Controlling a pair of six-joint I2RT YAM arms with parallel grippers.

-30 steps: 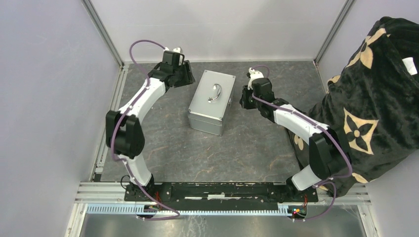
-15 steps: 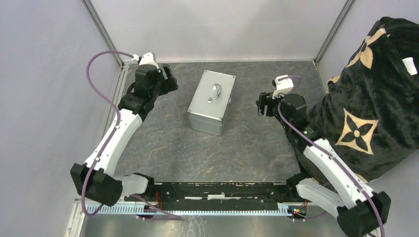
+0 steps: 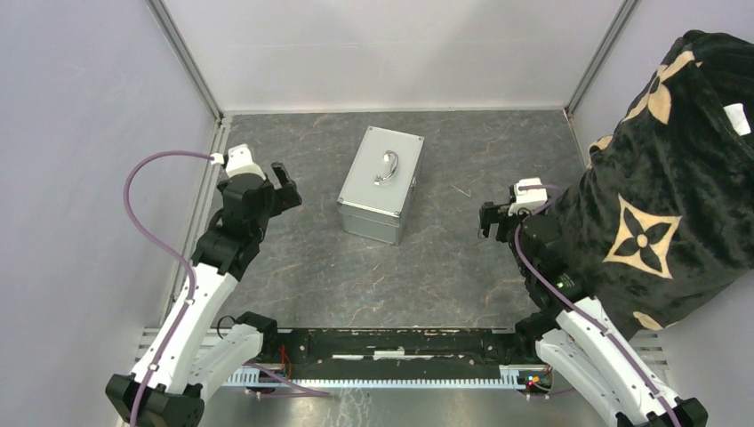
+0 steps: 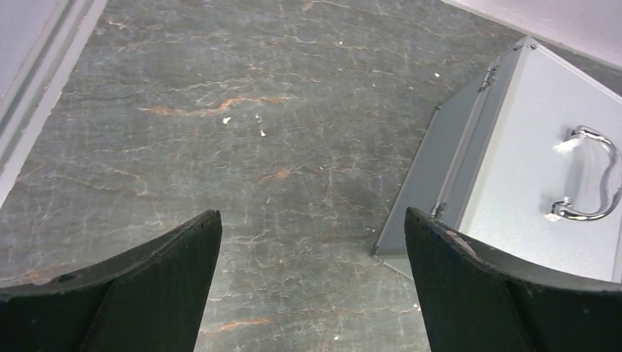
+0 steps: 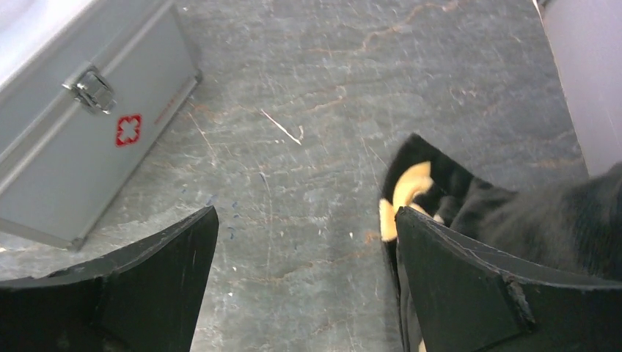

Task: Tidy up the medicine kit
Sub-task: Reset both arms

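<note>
Medicine kit [image 3: 381, 184]: near the middle of the desk [image 3: 427, 267], resting flat on its base and turned at a slant, lid down.
Handle [image 3: 386, 166]: folded flat on the lid, touched by nothing.
Latch [image 5: 89, 88]: on the side facing the right arm, beside a small red cross [image 5: 127, 129]; seemingly fastened, which would keep the lid from lifting.
Left claw [image 3: 286, 185]: spread wide, holding nothing, well apart from the kit on its hinge side.
Right claw [image 3: 487, 222]: likewise wide open and empty, well apart on the latch side, close to the black patterned cloth [image 3: 676, 178].
Reason for the stance: probably standing clear of a closed case.
Stage: either finished or not begun; cannot tell which.
</note>
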